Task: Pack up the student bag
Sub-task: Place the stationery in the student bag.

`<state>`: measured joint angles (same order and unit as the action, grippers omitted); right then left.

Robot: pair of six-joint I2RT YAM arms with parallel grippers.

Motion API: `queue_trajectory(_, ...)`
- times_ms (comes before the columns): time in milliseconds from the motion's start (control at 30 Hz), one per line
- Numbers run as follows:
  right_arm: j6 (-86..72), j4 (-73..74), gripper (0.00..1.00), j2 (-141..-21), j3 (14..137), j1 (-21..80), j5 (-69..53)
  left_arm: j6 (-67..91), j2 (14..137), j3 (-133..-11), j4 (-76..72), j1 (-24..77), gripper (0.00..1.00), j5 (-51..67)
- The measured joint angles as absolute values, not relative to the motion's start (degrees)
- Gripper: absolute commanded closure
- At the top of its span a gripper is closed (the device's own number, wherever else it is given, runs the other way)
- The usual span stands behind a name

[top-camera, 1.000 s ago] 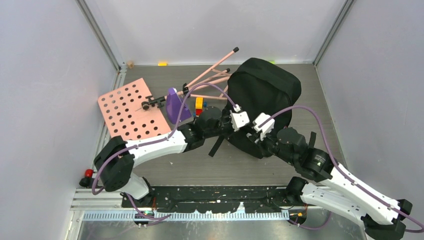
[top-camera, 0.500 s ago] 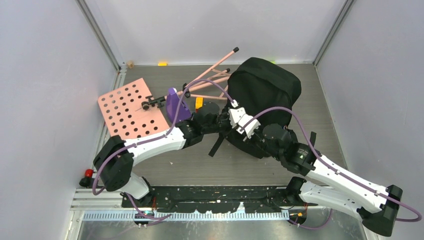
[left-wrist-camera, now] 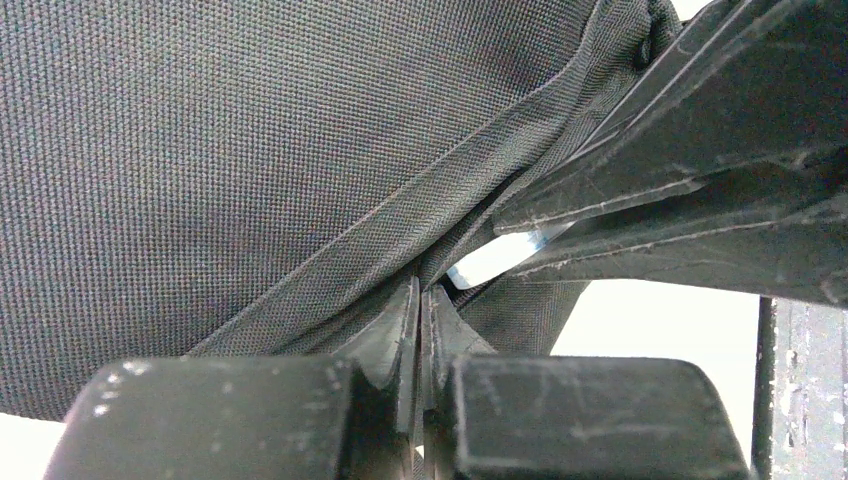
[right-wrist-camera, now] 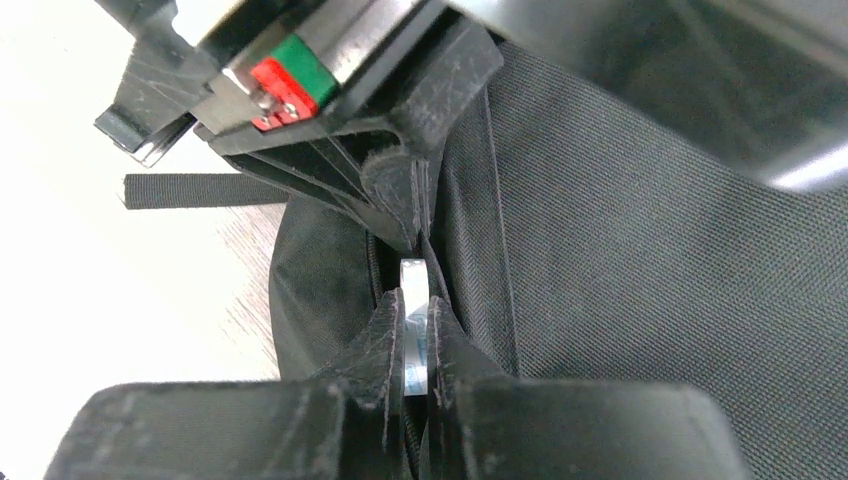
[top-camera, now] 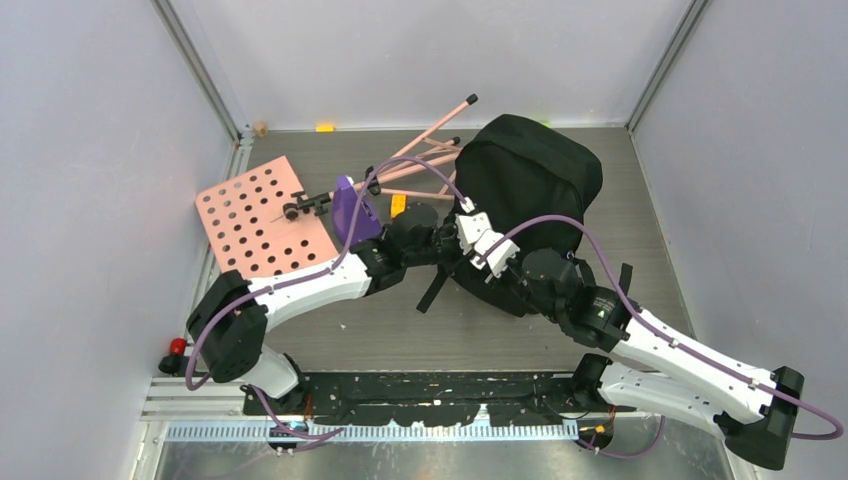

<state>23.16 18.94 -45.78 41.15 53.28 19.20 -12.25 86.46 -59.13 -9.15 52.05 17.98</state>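
Observation:
The student bag [top-camera: 530,180], a large black fabric backpack, lies at the back right of the table. Both grippers meet at its near left edge. My left gripper [top-camera: 455,245] is shut on a fold of the bag's fabric [left-wrist-camera: 250,150]; its jaws [left-wrist-camera: 421,300] are pressed together on the seam. My right gripper [top-camera: 490,268] is shut on a silver zipper pull [right-wrist-camera: 413,290], with its tips [right-wrist-camera: 415,320] directly facing the left gripper's fingers [right-wrist-camera: 405,215]. The pull also shows in the left wrist view [left-wrist-camera: 495,262]. The bag's inside is hidden.
A pink pegboard [top-camera: 262,218] lies at the left. A purple object [top-camera: 350,212], pink rods [top-camera: 420,150] and a yellow block [top-camera: 398,205] lie behind the left arm. A loose black strap [top-camera: 437,290] trails toward the front. Walls close in on both sides.
My right arm has swung left, bringing its gripper up against the left gripper at the bag's edge. The left arm shifted slightly back, covering small blocks. Little has moved in the last half second.

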Motion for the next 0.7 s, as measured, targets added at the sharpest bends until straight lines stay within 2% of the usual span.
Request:
queue_trajectory(533,18.7,30.3,0.98,-44.0,43.5,53.4,23.4,-11.9,86.5,-60.0,-9.5,51.9,1.00,19.5)
queue_trajectory(633,18.2,30.9,0.90,-45.1,43.4,53.3,24.7,-10.9,86.5,-60.0,-9.5,51.6,1.00,19.8)
queue_trajectory(700,18.0,30.9,0.78,-45.3,43.4,53.3,25.2,-10.6,86.5,-60.0,-9.5,51.6,1.00,19.8)
